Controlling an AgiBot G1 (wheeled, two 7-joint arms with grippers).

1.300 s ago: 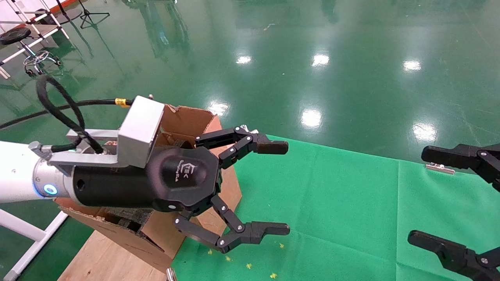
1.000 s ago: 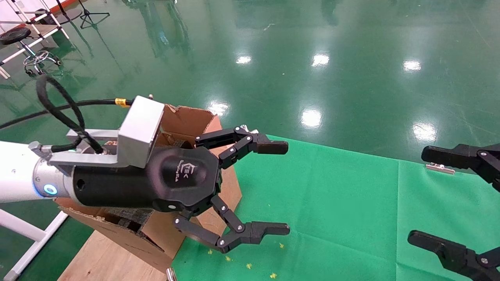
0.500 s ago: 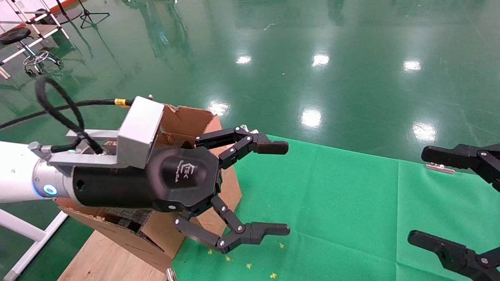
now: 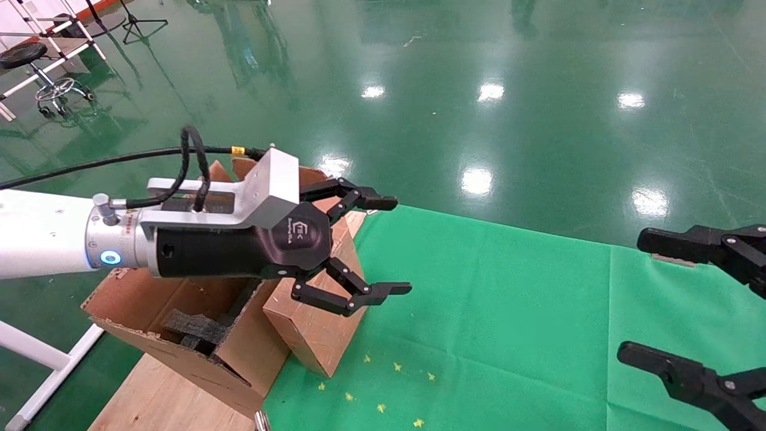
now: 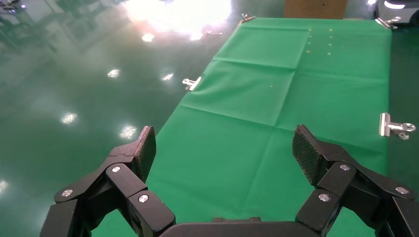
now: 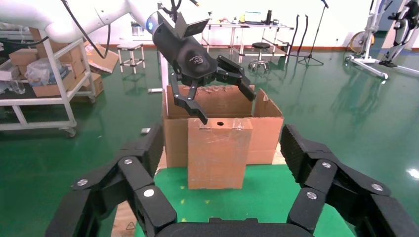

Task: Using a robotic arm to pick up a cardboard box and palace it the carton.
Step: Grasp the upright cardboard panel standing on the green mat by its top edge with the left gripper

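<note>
My left end effector [image 4: 371, 245] hovered wide open, empty, above the cardboard box [image 4: 317, 332] — risk: toppling it against the carton [image 4: 179, 353].

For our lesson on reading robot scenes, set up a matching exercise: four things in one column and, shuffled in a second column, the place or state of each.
Things
1. left gripper
2. right gripper
3. cardboard box
4. carton

Places or states
A. standing on the green cloth, against the carton
B. open, at the cloth's right edge
C. flaps open, black foam inside
D. open, above the cardboard box

Pairs: 1-D, 2-B, 3-A, 4-C
</note>
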